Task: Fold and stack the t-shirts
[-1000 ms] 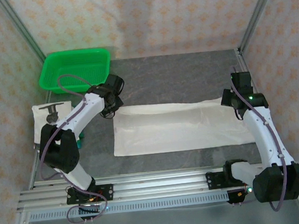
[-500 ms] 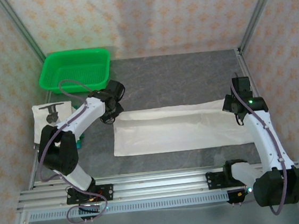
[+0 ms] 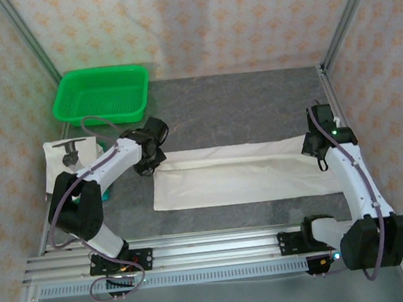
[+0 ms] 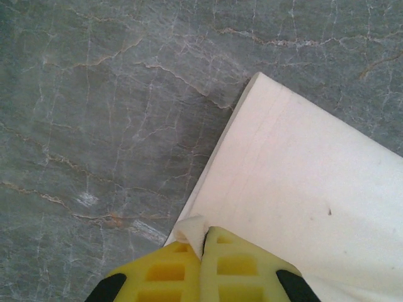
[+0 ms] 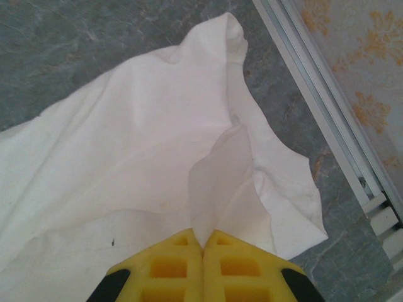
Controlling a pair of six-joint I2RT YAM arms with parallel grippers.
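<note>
- Shirt (image 3: 240, 172) is laid flat across the desk (image 3: 255, 109).
- Its left corner is pinched by the left jaws, its right edge by the right jaws.
- Soft, light cloth; corners are judged the best holds.

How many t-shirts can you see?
2. A spread t-shirt lies across the table, pinched at its ends by the left end effector and right end effector. A folded t-shirt with a dark mark sits far left; more may hide beneath it.
</note>
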